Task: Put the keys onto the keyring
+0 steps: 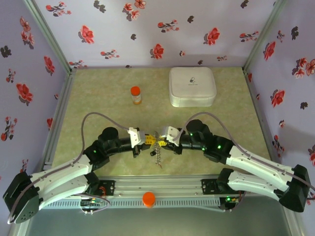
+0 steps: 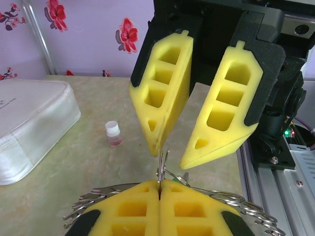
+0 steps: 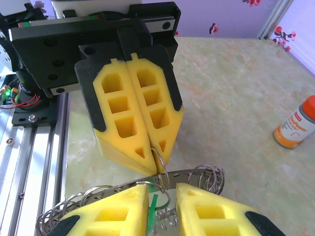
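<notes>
The keyring [image 3: 206, 172] is a grey flexible band lined with small wire loops. It hangs between the two grippers above the table, with its tail [image 1: 157, 157] dangling. My left gripper [image 2: 160, 183] is shut on a thin wire loop [image 2: 162, 164] that stands up from the band. My right gripper [image 3: 162, 189] faces it tip to tip, jaws apart. A green key [image 3: 154, 211] and a small ring hang in the gap between its fingers; whether it is threaded on I cannot tell. In the top view both grippers, left [image 1: 147, 141] and right [image 1: 161, 141], meet at the table's middle front.
A white rounded-square case [image 1: 192, 86] lies at the back right, and an orange bottle [image 1: 136, 95] stands left of it. A small white-capped vial [image 2: 113, 133] stands on the mat. The metal rail [image 1: 157, 189] with an orange knob [image 1: 148, 198] runs along the near edge.
</notes>
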Controlling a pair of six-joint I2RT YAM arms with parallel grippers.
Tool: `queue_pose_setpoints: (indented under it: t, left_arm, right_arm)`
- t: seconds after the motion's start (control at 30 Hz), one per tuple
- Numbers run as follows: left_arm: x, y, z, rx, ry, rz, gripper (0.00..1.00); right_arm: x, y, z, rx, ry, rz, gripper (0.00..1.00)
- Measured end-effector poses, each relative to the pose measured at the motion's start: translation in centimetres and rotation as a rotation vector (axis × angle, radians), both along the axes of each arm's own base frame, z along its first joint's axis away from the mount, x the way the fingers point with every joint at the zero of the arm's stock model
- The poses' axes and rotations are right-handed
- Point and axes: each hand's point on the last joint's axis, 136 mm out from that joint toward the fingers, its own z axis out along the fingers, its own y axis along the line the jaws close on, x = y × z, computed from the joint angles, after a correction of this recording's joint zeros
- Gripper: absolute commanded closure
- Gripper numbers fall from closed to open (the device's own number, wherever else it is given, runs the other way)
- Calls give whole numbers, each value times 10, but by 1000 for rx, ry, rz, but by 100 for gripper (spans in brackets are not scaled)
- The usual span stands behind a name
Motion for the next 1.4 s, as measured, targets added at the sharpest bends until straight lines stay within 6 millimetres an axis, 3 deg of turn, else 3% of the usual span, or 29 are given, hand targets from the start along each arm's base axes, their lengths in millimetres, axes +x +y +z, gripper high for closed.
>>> queue_pose_setpoints:
  t: [0.17,0.37,0.63,0.73,0.8,1.0,1.2,1.3,1.4]
  left_arm:
    - [-2,-2,-4,10,10,-14,100]
    - [-2,-3,-7,18,17,-15,100]
    - [-2,-3,-8,21,19,-15,100]
    - [-1,-3,-9,25,7,-13,73]
    - [1,-3,-9,29,-3,-1,72]
    - [10,-3,-14,105,2,38,85]
    - [11,-5,-17,144,2,32,88]
    - [9,-6,-22,163,12,26,100]
    - [7,-6,-24,177,9,12,100]
  right_arm:
    - [-1,2,0,5,7,11,89]
    - [-1,4,-5,-9,18,17,90]
    - [-1,4,-6,-30,14,31,100]
    - [-2,5,-7,-48,18,41,100]
    - [-4,6,-11,-78,26,53,100]
    - [-1,6,-15,-185,35,68,100]
    - [2,6,-15,-240,28,77,100]
    - [2,7,-19,-254,36,80,100]
    - [1,6,-20,-260,38,78,100]
